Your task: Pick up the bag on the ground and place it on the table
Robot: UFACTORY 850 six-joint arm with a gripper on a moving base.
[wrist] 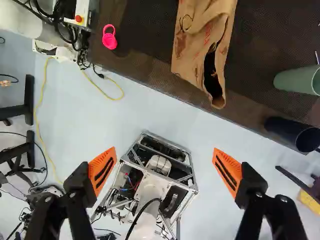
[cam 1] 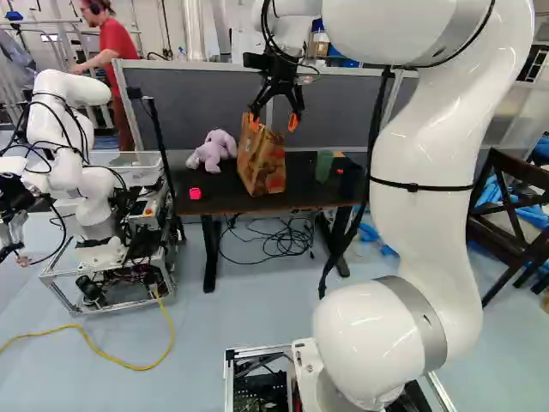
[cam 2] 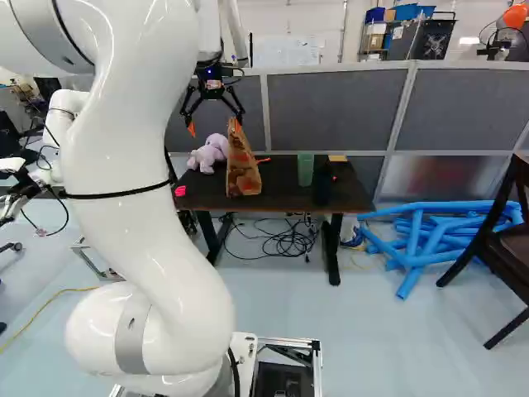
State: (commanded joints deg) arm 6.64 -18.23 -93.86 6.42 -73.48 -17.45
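Note:
The gripper (cam 1: 275, 118) hangs over the table (cam 1: 225, 201) in the left base view, just above the top of the brown paper bag (cam 1: 262, 160). The bag stands on the tabletop beside a lilac plush toy. In the wrist view the gripper (wrist: 164, 170) is open, its orange pads wide apart with nothing between them. From there the bag (wrist: 200, 55) is ahead of the fingers, near the table edge, its creased mouth partly open. The right base view shows the bag (cam 2: 242, 165) upright, clear of the fingers' grip.
A plush toy (cam 1: 213, 151), pink item (cam 1: 195, 193), green cup (cam 2: 306, 169) and dark cup (wrist: 292, 134) share the table. Another robot (cam 1: 77, 163) stands at the left. A grey partition (cam 2: 331, 107) rises behind; blue tubes (cam 2: 413, 248) and a chair are at the right.

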